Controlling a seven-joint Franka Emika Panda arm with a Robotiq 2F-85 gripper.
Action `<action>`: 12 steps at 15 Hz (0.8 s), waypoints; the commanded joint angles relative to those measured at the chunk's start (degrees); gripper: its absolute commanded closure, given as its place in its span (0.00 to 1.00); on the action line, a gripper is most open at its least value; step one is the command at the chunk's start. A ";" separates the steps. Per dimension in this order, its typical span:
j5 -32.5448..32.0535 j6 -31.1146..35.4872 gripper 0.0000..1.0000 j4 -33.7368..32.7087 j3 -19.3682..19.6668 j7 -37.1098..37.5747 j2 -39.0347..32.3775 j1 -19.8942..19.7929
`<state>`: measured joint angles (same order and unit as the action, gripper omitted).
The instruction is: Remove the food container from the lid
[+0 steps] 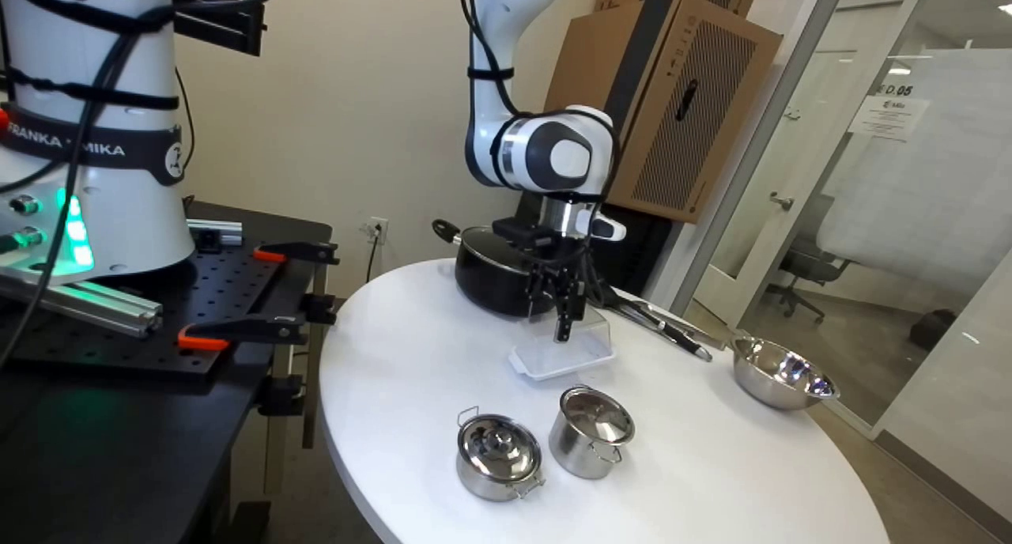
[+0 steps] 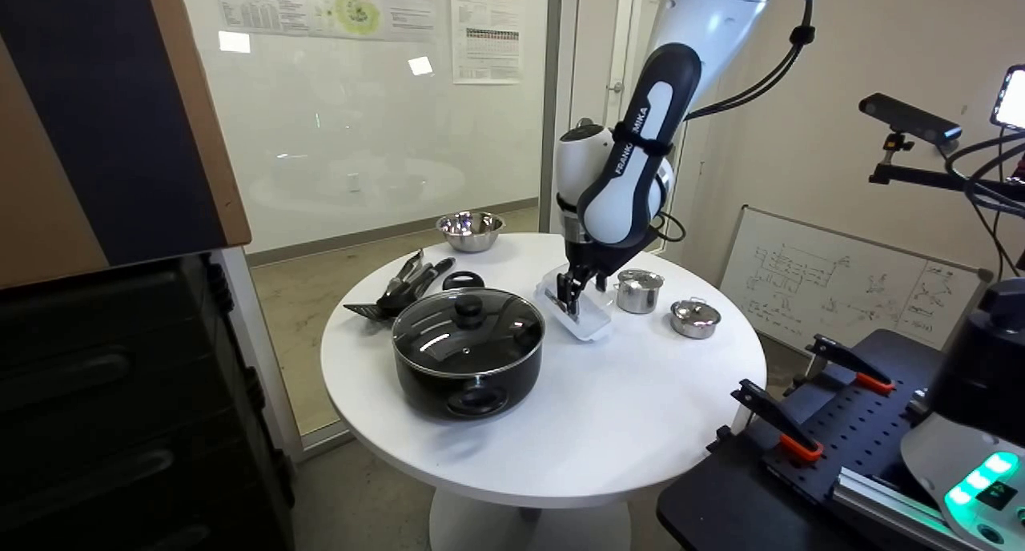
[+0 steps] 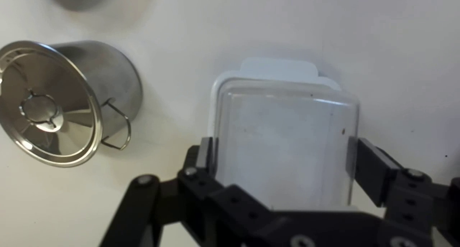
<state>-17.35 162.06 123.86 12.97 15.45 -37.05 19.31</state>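
Note:
The food container (image 3: 284, 112) is a clear, upside-down tub on the whitish lid (image 3: 278, 68), whose tab and left rim show past it in the wrist view. The container (image 1: 598, 329) and lid (image 1: 520, 364) are just above the white table under the arm, and an exterior view shows the lid's end (image 2: 594, 331). My gripper (image 3: 285, 146) has its fingers spread on two opposite sides of the container, pads at its walls. I cannot tell whether they press on it. The gripper (image 1: 553, 313) is low, pointing down; its body hides the container's near end in the wrist view.
A lidded steel pot (image 3: 64, 99) stands beside the container; a lower lidded steel pot (image 1: 498, 457) stands close to it. A large black pot (image 2: 468, 359), black utensils (image 2: 408, 287) and a steel bowl (image 2: 471, 231) are also on the round white table (image 2: 560, 455).

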 commanded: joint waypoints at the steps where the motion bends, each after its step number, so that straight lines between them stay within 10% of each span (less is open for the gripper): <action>1: 1.97 -1.11 0.34 1.64 -2.47 -1.11 1.77 -1.48; 12: 20.04 -1.45 0.34 0.11 -16.20 -0.78 1.16 -11.21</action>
<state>-3.72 161.99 124.67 0.61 14.56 -36.02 11.81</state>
